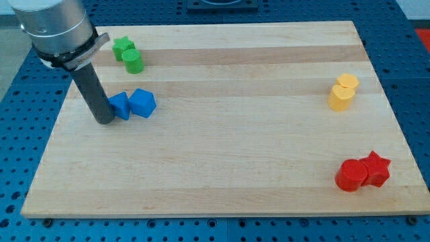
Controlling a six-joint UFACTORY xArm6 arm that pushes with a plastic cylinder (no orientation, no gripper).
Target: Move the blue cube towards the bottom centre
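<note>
Wooden board (222, 168): my tip (105, 121) is moving, touching the blue cube (119, 106), probably for a shove; no pincer is fitted.

On the worktop (222, 188) there are eight blocks in all: two blue blocks (121, 105) (142, 103), two green blocks (122, 47) (133, 61), two yellow blocks (347, 82) (340, 98) and two red blocks (351, 175) (376, 169). One dark rod (96, 97) stands there.
</note>
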